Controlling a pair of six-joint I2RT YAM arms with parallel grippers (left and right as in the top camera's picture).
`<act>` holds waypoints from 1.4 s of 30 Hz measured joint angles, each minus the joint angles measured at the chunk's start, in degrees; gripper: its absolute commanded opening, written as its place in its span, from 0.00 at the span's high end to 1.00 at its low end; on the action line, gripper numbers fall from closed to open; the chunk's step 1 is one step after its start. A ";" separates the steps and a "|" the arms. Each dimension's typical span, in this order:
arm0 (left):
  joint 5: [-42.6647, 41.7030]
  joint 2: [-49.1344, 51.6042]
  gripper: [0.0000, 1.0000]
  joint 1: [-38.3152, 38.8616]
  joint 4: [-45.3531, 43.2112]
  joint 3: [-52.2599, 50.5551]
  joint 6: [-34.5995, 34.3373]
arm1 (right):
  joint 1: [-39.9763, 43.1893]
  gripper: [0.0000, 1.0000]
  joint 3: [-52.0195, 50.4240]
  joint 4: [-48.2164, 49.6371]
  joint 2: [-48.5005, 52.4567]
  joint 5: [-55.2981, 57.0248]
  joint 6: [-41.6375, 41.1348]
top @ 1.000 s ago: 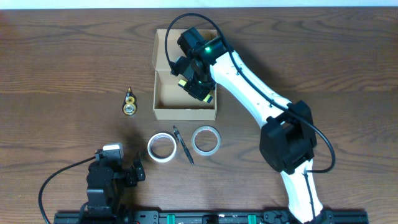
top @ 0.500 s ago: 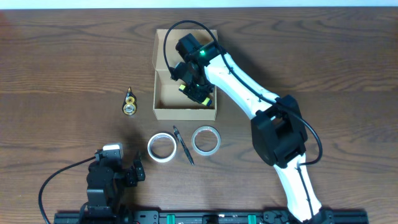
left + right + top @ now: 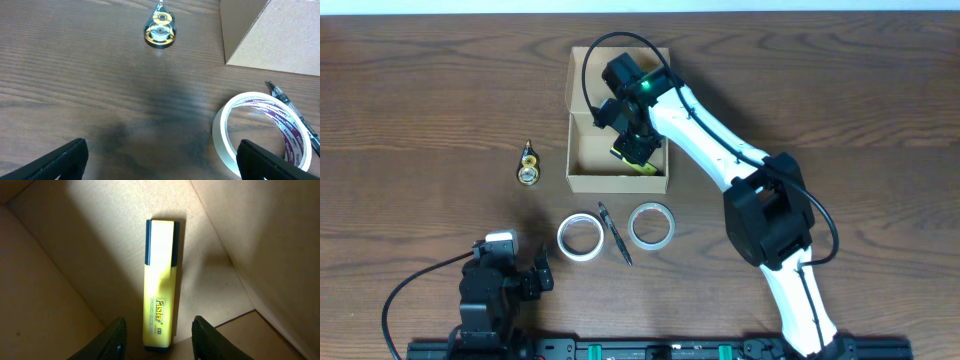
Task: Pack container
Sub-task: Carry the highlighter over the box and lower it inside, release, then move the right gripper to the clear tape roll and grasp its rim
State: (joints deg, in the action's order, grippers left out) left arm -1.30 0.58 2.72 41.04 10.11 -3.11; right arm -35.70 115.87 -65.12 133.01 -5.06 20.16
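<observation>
Overhead view: the container (image 3: 617, 183) stands on the wooden table (image 3: 420, 100) at the far middle, with its flap lid folded back on the far side. The right gripper (image 3: 635, 150) is down inside it, and its arm covers much of the right half of the interior.
Right wrist view alone: a yellow highlighter (image 3: 161, 285) with dark ends lies flat on the container's floor (image 3: 210, 280). The fingers (image 3: 117, 340) stand spread on either side of its near end, with a gap on both sides and nothing clamped.
Highlighter from overhead: only slivers of yellow show around the gripper.
Left gripper (image 3: 540, 275): low at the near left of the table, well apart from the container. In its own view (image 3: 160, 165) its fingers are wide apart and hold nothing.
Left wrist view alone: purple lettering inside the white tape roll (image 3: 250, 97), only partly readable.
Between box and robot: the white tape roll (image 3: 562, 238), a pen (image 3: 615, 233) and a grey tape roll (image 3: 633, 226).
Left of the box: a small gold object (image 3: 528, 165); its kind is unclear.
Cut off: the left wrist view shows only one container corner (image 3: 270, 40) and part of the pen (image 3: 292, 117).
</observation>
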 measured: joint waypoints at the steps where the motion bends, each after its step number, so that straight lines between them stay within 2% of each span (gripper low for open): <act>1: 0.00 0.00 0.05 0.00 0.00 0.00 0.00 | 0.00 0.58 0.00 0.17 0.00 0.00 0.00; 15: 0.00 0.00 0.05 0.00 0.00 0.00 0.00 | 0.00 0.57 2.16 1.49 -0.24 1.07 0.00; 16: 0.00 0.00 0.05 0.00 0.00 0.00 0.00 | 0.00 0.54 2.54 1.53 -0.63 1.20 0.00; 17: 0.00 0.00 0.05 0.00 0.00 0.00 0.00 | 0.00 0.46 2.86 1.46 -1.18 1.31 -0.02; 18: 0.00 0.00 0.05 0.00 0.00 0.00 0.00 | 0.00 0.37 3.17 1.44 -2.01 1.40 -0.07; 19: 0.00 0.00 0.05 0.00 0.00 0.00 0.00 | 0.00 0.21 3.45 1.49 -3.26 1.49 0.22; 20: 0.00 0.00 0.05 0.00 0.00 0.00 0.00 | 0.00 0.13 3.69 1.33 -4.85 1.62 -0.28; 25: 0.00 0.00 0.04 0.00 0.00 0.00 -0.02 | 0.00 0.08 4.48 -1.05 -14.01 2.08 -1.95; 27: 0.00 0.00 0.05 0.00 0.00 0.00 0.00 | 0.00 0.01 4.90 -3.02 -18.16 2.12 -2.99; 31: 0.00 0.00 0.05 0.00 0.00 0.00 0.00 | 0.02 0.01 5.31 -9.66 -24.59 2.19 -5.92; 38: 0.00 0.00 0.05 0.00 0.00 0.00 0.00 | 1.42 0.01 5.29 -21.09 -28.98 4.11 -12.76; 42: 0.00 0.00 0.05 0.00 0.00 0.00 0.00 | 2.05 0.01 1.84 -23.12 -32.11 4.94 -15.54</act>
State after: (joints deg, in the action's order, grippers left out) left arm -1.30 0.58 2.72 41.04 10.11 -3.11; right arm -33.65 117.71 -88.25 100.90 -0.12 4.62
